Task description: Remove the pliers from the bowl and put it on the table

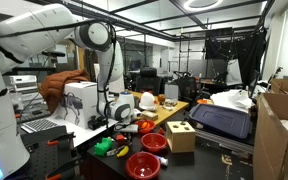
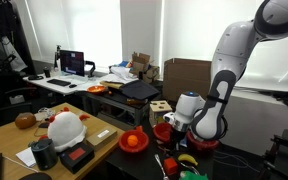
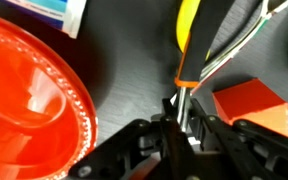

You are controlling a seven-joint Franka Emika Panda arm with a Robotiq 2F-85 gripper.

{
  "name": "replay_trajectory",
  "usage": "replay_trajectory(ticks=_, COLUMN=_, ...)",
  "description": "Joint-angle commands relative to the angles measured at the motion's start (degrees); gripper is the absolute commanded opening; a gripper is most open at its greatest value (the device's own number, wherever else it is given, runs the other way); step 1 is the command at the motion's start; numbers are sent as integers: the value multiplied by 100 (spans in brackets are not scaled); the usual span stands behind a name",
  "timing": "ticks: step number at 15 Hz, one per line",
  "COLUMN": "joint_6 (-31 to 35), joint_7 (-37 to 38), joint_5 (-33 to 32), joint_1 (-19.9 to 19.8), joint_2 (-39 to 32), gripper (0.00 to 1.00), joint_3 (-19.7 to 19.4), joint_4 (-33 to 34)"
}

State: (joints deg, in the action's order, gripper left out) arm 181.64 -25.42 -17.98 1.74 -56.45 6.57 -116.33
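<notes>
Room: a workshop with ceiling lights, black frame racks and cluttered benches. The arm stands at the left end of a long black counter (image 1: pixel 212 149). Behind the counter is a light wooden board (image 1: pixel 174 111) with a white object (image 1: pixel 147 100) on it.

Counter, left to right in an exterior view:
- a green item (image 1: pixel 104 147) near the arm's base
- the gripper (image 1: pixel 124 120), lowered close to the surface
- the bowl (image 1: pixel 154 141), small, red and glossy
- a wider red bowl (image 1: pixel 142 165) in front of it; its contents cannot be made out
- a wooden cube (image 1: pixel 180 135) just beside the small bowl
- a dark blue bin (image 1: pixel 220 119) further along
- cardboard boxes (image 1: pixel 280 130) at the far right

Wrist view, left to right:
- The bowl (image 3: pixel 24 90) fills the left side. The part of its inside that shows is empty.
- The pliers (image 3: pixel 187 35) are outside the bowl, over the bare dark counter (image 3: pixel 134 50) just to the bowl's right. The black and orange handle points away from the gripper and the metal end lies between the fingers.
- The gripper (image 3: pixel 184 118) has its jaws drawn in narrowly and clamped on that metal end.
- An orange block (image 3: pixel 249 103) lies on the counter near the right finger.

Whether the pliers rest on the counter or hang just above it cannot be told.
</notes>
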Motion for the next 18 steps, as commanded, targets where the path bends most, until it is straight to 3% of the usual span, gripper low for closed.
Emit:
replay_trajectory(ticks=1, joint_6=-87, joint_7=141, joint_5=-146, joint_1=-146, joint_2=561, gripper=45, joint_3=198, joint_4=-511)
replay_trajectory(ticks=2, joint_6=-36, joint_7=172, joint_5=-134, joint_1=-96, joint_2=637, gripper=46, joint_3=162, joint_4=-564)
replay_trajectory(ticks=7, joint_6=13, joint_7=205, joint_5=-110, joint_1=-10, joint_2=906, gripper=81, joint_3=114, joint_4=-697)
replay_trajectory(ticks=10, joint_6=-338, joint_7=106, joint_5=-79, joint_1=-476, joint_2=1067, gripper=100, joint_3=583, joint_4=-760)
replay_trajectory(ticks=14, joint_6=-1357, joint_7=-183, joint_5=242, joint_1=-1646, joint_2=1466, gripper=100, joint_3=1755, joint_4=-888)
replay_trajectory(ticks=18, joint_6=-2302, joint_7=-359, joint_5=973, joint_1=-2145, joint_2=1975, gripper=100, joint_3=2256, joint_4=-840)
